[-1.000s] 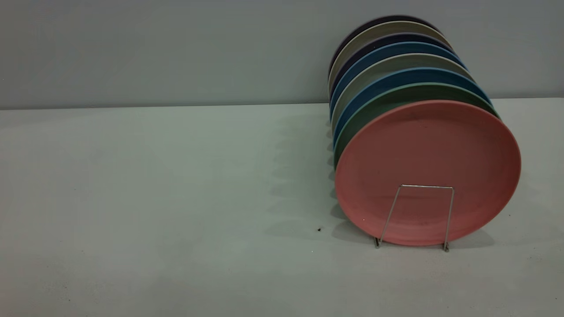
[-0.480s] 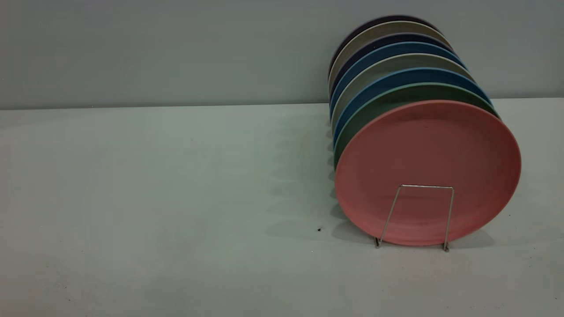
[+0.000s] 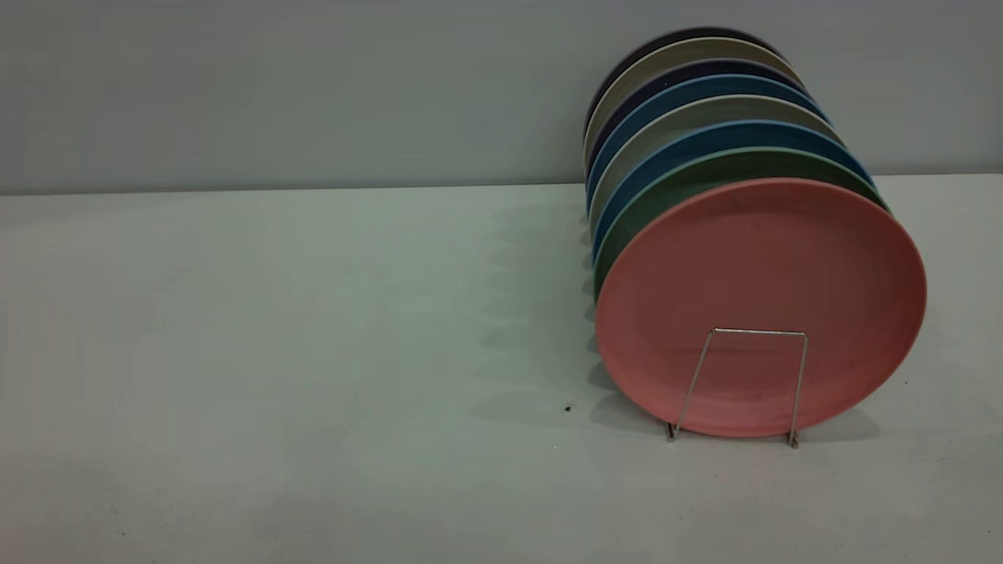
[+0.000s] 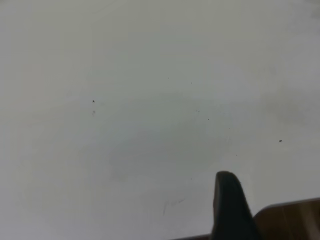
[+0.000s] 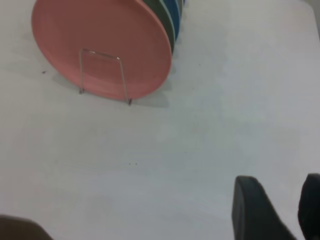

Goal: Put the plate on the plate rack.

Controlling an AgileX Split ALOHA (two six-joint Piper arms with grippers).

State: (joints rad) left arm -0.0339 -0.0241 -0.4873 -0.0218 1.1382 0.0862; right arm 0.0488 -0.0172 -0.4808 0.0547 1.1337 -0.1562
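Already racked: salmon-pink plate [image 3: 760, 305] upright in the wire plate rack [image 3: 756, 333].
Right gripper [image 5: 280, 210] jaws apart, empty; left gripper [image 4: 227, 205] unclear; withdraw without nudging.

Green plate [image 3: 627, 235], blue [image 3: 619, 168] and beige plates [image 3: 607, 176] upright on a pale table [image 3: 274, 352]

Wide bare table [image 3: 313, 329] runs from nine o'clock through six, nothing blocking a pass there. The only obstacle sits at three o'clock: the plate rack [image 3: 740, 384], packed with upright plates, the plate [image 3: 760, 298] closing its front and the teal-green plate [image 3: 627, 243] tight behind. Gaps between plates look too narrow, though that's hard to judge.
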